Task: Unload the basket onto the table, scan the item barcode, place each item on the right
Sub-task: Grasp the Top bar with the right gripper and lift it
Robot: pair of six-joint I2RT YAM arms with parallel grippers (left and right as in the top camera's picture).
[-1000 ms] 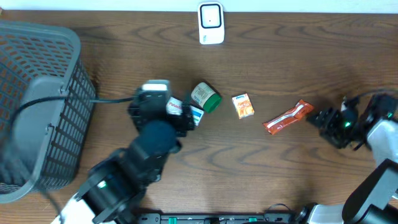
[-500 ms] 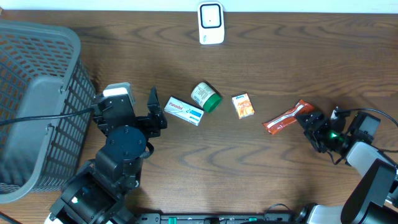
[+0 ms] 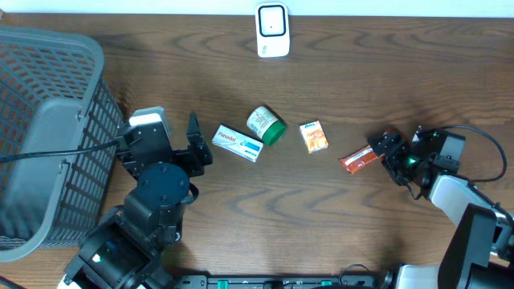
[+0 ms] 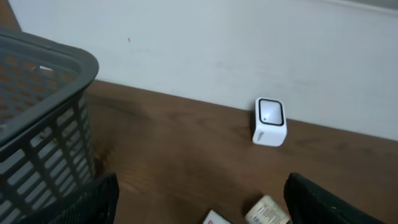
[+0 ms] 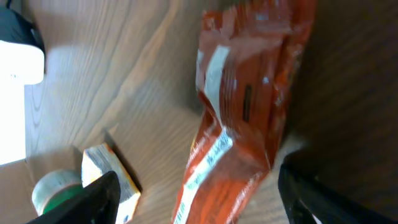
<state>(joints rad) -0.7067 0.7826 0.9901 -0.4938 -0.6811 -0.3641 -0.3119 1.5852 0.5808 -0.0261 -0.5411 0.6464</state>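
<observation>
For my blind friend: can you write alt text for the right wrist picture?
A crinkled red snack wrapper lies on the wooden table between the open right pincer's fingertips. Beyond sit an orange box and a green-lidded jar.

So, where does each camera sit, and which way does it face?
Overhead: above the table, looking down; left claw and right claw show.
Left wrist: on left arm, facing the back wall, white scanner, basket; own fingers below.
Right wrist: low, facing the red packet; own fingers below.
Shared: overhead shows scanner and packet too.
</observation>
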